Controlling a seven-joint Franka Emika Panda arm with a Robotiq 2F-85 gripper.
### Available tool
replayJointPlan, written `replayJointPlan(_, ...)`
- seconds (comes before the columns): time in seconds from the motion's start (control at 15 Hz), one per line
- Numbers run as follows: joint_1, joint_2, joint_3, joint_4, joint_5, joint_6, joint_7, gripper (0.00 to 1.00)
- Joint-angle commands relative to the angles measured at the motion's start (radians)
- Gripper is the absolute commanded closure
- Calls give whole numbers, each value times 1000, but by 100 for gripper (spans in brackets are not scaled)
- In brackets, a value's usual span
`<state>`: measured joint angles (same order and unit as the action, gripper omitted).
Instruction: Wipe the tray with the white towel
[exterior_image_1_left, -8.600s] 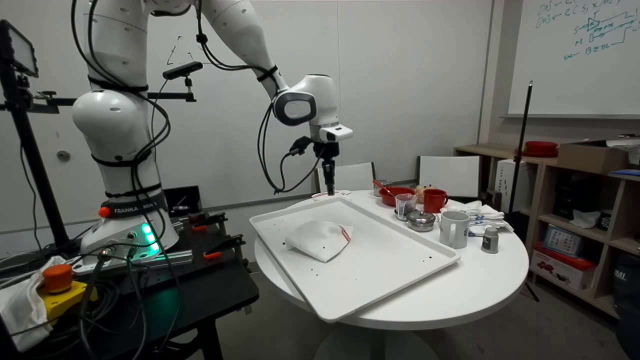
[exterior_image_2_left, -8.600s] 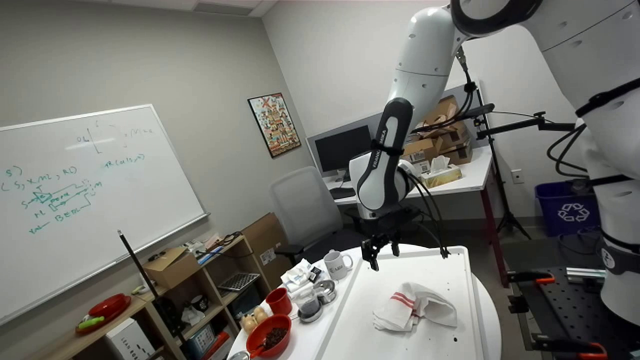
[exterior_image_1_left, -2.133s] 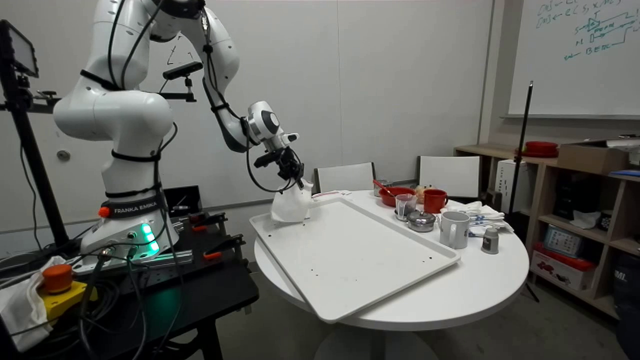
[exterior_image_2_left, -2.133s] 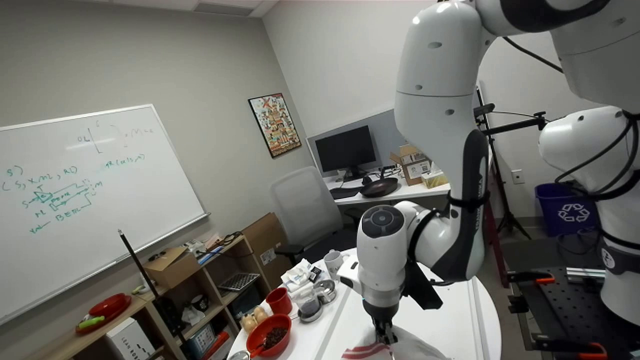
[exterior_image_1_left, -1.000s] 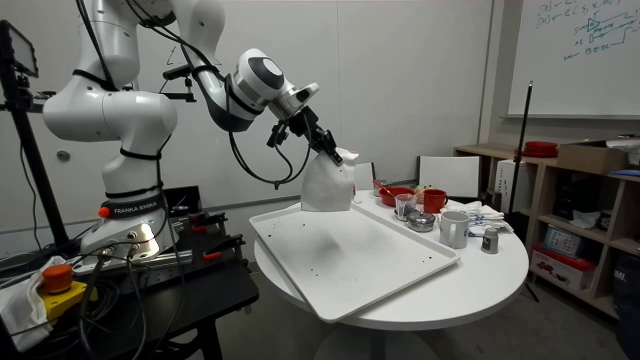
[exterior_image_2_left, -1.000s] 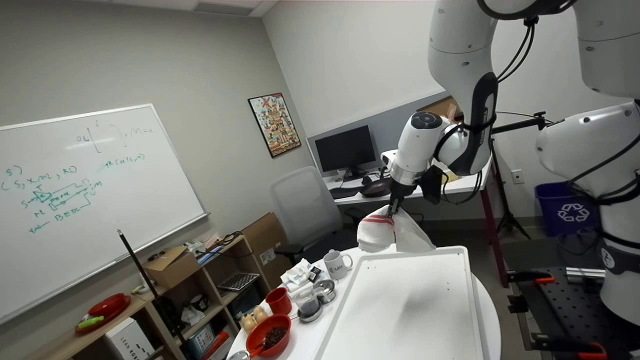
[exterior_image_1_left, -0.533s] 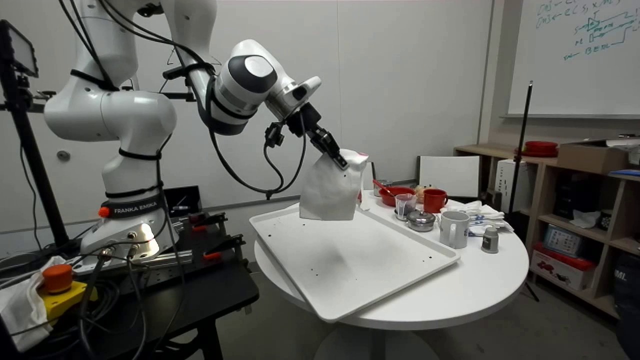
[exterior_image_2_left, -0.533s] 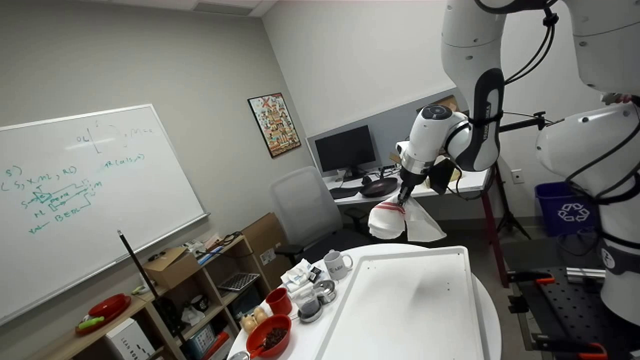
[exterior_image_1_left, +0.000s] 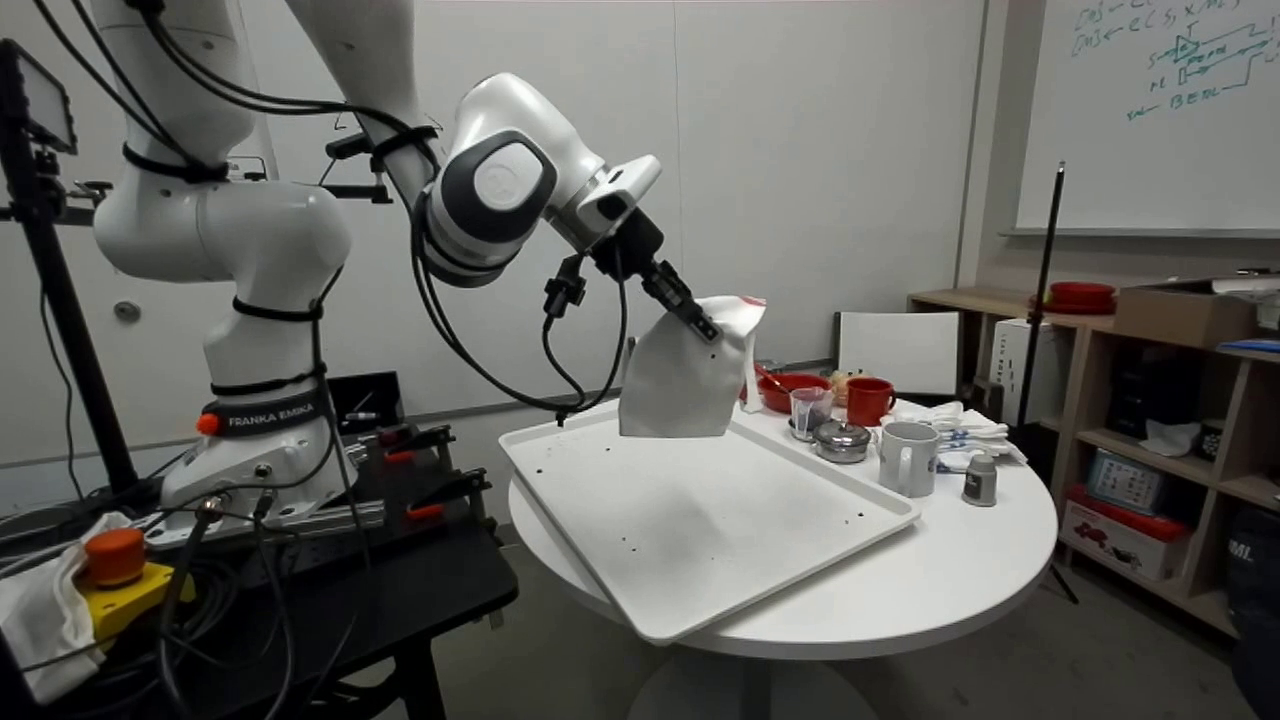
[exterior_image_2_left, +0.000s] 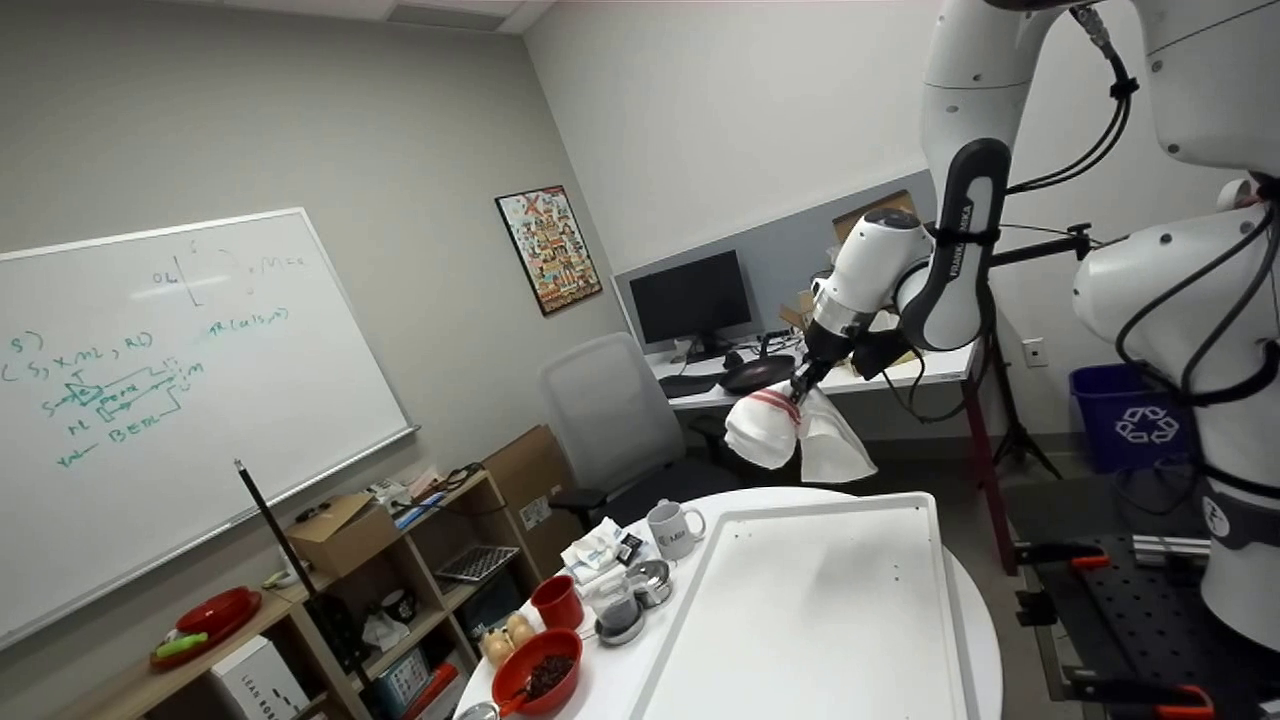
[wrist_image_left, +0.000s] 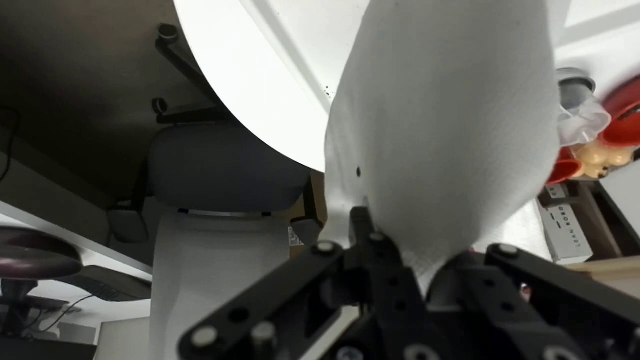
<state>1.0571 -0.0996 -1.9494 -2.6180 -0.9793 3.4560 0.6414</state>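
The gripper (exterior_image_1_left: 707, 332) is clamped on a fold of the white towel (exterior_image_1_left: 680, 390), and red stripes (exterior_image_2_left: 775, 401) on it show beside the grip. The towel hangs in the air, raised off the tray (exterior_image_1_left: 760, 530); how much of it is over the tray I cannot tell. A soft shadow (exterior_image_1_left: 683, 512) falls on the tray in both exterior views. The tray lies flat on the bench (exterior_image_1_left: 975, 580), toward the edge that faces the arm's base (exterior_image_1_left: 245, 462), with a few dark specks (exterior_image_1_left: 861, 515) scattered over it, and a dark spot (wrist_image_left: 358, 171) shows on the towel in the wrist view. Along the edge facing the shelves (exterior_image_1_left: 1110, 445), between the tray and the rim of the bench, stand a red bowl (exterior_image_1_left: 777, 402) with dark bits (exterior_image_2_left: 549, 676) in it, a red mug (exterior_image_1_left: 868, 402) near it, a clear cup (exterior_image_1_left: 811, 406), and a metal container (exterior_image_1_left: 842, 446) between the clear cup and a gray mug (exterior_image_1_left: 914, 452). White cloths (exterior_image_1_left: 972, 432) lie near the gray mug at that same edge, and a small gray jar (exterior_image_1_left: 981, 485) stands just beside the gray mug
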Motion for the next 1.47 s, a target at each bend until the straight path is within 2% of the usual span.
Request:
replayJointPlan(0.0, 24, -226, -58, 15, 89, -1, -117, 97)
replayJointPlan(0.07, 51, -272, -96, 19, 98, -1, -125, 97)
replayJointPlan(0.27, 95, -395, -153, 58, 111, -1, -162, 97)
replayJointPlan(0.67, 130, -532, -180, 111, 106, -2, -229, 97)
replayJointPlan(0.93, 139, -574, -180, 114, 105, -2, -258, 97)
replayJointPlan(1.0, 121, -528, -174, 97, 91, -2, -217, 89)
replayJointPlan(1.4, 127, -551, -175, 98, 91, -3, -231, 89)
